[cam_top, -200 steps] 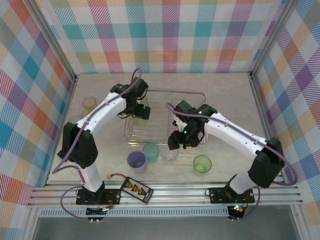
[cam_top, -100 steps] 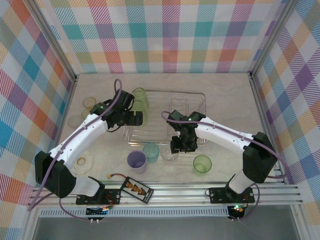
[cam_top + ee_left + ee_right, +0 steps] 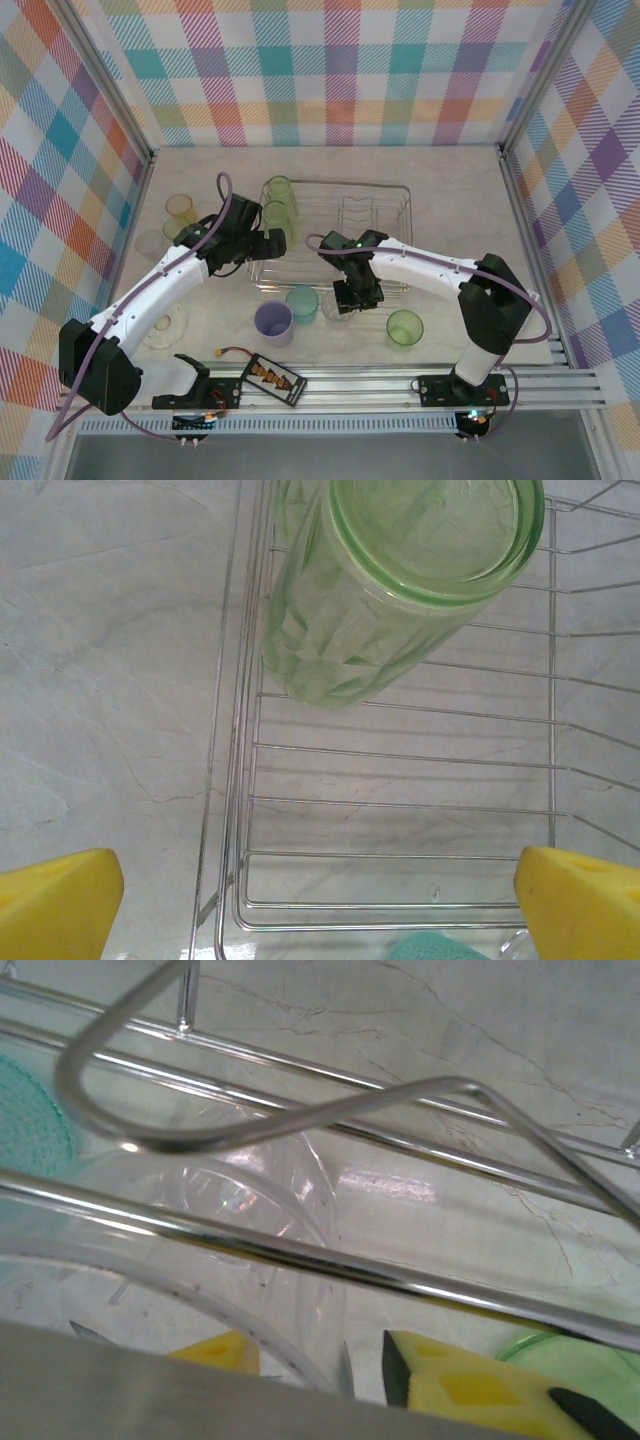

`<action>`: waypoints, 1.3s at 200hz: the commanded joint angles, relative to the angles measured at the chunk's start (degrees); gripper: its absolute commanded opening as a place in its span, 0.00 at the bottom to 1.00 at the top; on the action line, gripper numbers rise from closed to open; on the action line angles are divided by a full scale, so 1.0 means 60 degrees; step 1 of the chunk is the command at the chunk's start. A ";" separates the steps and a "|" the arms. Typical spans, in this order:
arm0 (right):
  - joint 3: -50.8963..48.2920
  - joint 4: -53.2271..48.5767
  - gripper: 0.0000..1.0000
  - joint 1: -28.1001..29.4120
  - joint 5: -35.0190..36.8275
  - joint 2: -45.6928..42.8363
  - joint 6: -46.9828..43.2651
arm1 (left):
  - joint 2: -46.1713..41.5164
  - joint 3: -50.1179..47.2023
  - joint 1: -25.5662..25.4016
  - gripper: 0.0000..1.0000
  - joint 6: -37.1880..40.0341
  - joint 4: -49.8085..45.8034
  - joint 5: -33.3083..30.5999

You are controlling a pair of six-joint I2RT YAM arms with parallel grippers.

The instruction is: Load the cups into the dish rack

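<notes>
Progress is small. Two green cups [image 3: 278, 215] stand in the rack's [image 3: 330, 205] far left corner. The other cups are out on the bench [image 3: 450, 200]. The lilac cup [image 3: 273, 322], teal cup [image 3: 302, 303], clear cup [image 3: 338, 306] and a loose green cup [image 3: 405, 327] stand along the rack's near edge. A yellowish cup [image 3: 180, 208] sits off to the left, with two paler ones near it that I can't make out well.

My left gripper [image 3: 320, 910] hangs wide apart and empty over the rack's near left corner, with a racked cup just ahead of it. My right gripper [image 3: 325, 1360] is down at the clear cup, one finger on each side of its wall. Whether it has pinched the wall yet I cannot tell. I judge most of the loading is left, and the clear cup looks next.
</notes>
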 commanded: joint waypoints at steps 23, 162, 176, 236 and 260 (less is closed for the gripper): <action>0.0403 -0.0412 0.22 0.0058 0.0313 0.0193 0.0113 | -0.0262 -0.0250 -0.0100 1.00 -0.0466 0.0393 -0.0057; 0.0148 -0.1552 0.00 -0.0440 -0.2547 -0.2889 -0.2126 | -0.2186 -0.0917 -0.0044 1.00 -0.0588 0.2001 0.0745; -0.0210 -0.1267 0.00 -0.1052 -0.3322 -0.3793 -0.2493 | -0.2424 -0.0990 -0.0042 1.00 -0.0603 0.2640 0.1416; 0.0133 0.0424 0.00 -0.4979 -0.8290 -0.5263 -0.3260 | -0.2658 -0.1309 -0.0086 1.00 0.0073 0.5861 0.6307; 0.0618 0.1593 0.00 -0.5025 -0.9317 -0.4761 -0.3269 | -0.2282 -0.1011 -0.0129 1.00 0.0012 0.6389 0.7796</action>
